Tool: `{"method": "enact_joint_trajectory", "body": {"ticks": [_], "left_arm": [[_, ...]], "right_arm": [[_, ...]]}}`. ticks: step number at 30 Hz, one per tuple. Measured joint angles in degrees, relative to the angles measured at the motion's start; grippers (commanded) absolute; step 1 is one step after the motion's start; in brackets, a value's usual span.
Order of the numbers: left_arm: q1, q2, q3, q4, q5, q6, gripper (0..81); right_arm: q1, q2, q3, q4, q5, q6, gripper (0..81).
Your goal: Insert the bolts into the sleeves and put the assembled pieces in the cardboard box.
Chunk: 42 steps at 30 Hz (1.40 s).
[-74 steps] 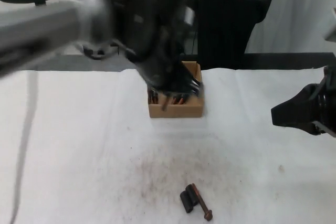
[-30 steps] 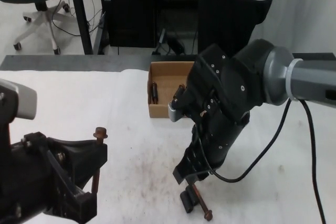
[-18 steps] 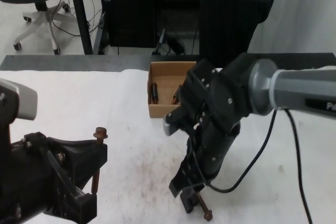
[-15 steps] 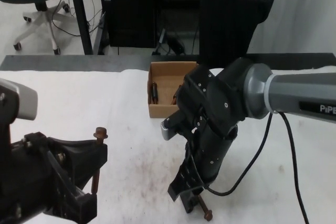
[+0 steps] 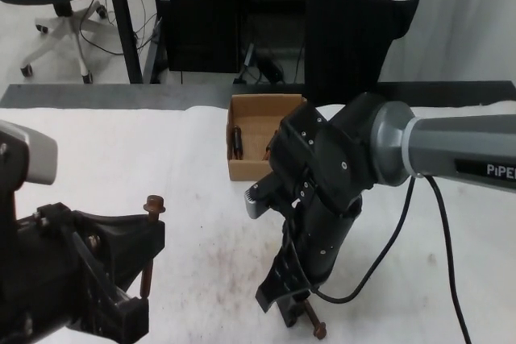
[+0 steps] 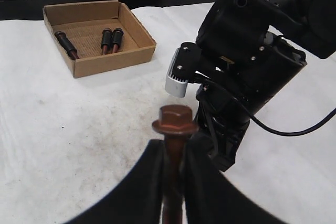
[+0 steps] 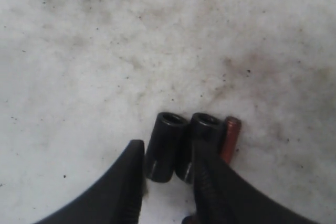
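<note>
My left gripper [image 6: 173, 161] is shut on a rusty bolt [image 6: 175, 121] and holds it upright, head up, at the near left [image 5: 151, 239]. Two black sleeves lie side by side near the front edge, with a second bolt [image 7: 231, 136] against them. My right gripper [image 7: 168, 182] points down over them, open, its fingers either side of one sleeve [image 7: 165, 148]; one finger overlaps the other sleeve [image 7: 206, 129]. In the high view the right gripper [image 5: 278, 300] hides the sleeves and the bolt's head [image 5: 317, 329] sticks out. The cardboard box [image 5: 250, 171] holds assembled pieces [image 6: 110, 40].
A white cloth with rusty stains covers the bench. The box [image 6: 115, 61] sits at the far middle. The right arm's cable [image 5: 387, 255] loops over the cloth. A person in dark trousers stands behind the bench. Free cloth lies left and right of the arms.
The right arm has shifted a little left and sunk lower over the sleeves. The left arm with its bolt has kept still over the last second.
</note>
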<state>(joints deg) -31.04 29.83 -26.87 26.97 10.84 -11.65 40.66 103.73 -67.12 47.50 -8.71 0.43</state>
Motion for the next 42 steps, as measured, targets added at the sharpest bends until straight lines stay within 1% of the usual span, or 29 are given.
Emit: {"method": "enact_joint_trajectory", "body": {"ticks": [7,17,26,36,42], "left_arm": [[0.0,0.0,0.0,0.0,0.0,0.0,0.2],[0.0,0.0,0.0,0.0,0.0,0.0,0.2],[0.0,0.0,0.0,0.0,0.0,0.0,0.2],[0.0,0.0,0.0,0.0,0.0,0.0,0.2],[0.0,0.0,0.0,0.0,0.0,0.0,0.2]], "right_arm": [[0.16,0.32,0.0,-1.46,0.0,0.0,29.3],[0.47,4.14,-0.14,-1.2,-0.05,-0.1,29.3],[0.47,4.19,-0.35,-0.51,-0.05,-0.07,29.3],[0.47,4.19,-0.49,1.9,-0.05,-4.1,29.3],[0.47,4.19,-0.49,2.01,-0.05,-4.29,29.3]]}}
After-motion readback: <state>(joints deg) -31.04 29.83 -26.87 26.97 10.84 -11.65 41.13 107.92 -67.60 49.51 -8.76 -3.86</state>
